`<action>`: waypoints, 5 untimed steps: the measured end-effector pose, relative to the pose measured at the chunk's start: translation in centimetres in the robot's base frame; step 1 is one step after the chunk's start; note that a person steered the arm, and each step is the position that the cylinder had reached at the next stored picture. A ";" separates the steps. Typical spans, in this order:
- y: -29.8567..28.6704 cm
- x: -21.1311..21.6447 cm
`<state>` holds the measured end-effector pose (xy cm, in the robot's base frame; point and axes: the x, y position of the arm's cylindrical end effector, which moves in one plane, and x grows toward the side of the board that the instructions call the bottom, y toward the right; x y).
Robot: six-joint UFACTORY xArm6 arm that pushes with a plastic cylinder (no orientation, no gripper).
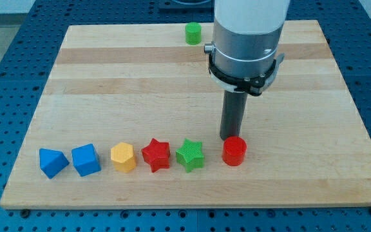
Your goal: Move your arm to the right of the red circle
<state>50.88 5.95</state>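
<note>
Seven blocks on the table (108, 77): two blue (52, 162), two green (189, 154), two red (156, 154), one yellow (123, 157). Two are stars, two cylinders.

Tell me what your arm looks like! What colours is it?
My arm is a fat white tube. Below it comes a shiny silver-grey ring with a thin black clamp band around its bottom edge. Out of that sticks a straight dark rod, and its end is my tip. I see no writing or stickers.

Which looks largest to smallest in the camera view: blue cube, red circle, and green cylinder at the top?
1. blue cube
2. red circle, only slightly smaller, nearly alike
3. green cylinder, clearly smallest, though it sits farther from the camera, so true size is unsure.
</note>
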 end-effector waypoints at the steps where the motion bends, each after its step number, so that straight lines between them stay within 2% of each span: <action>1: 1.7 -0.1; 3: 6.1 0.7; 5: 5.7 2.9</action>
<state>53.80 11.68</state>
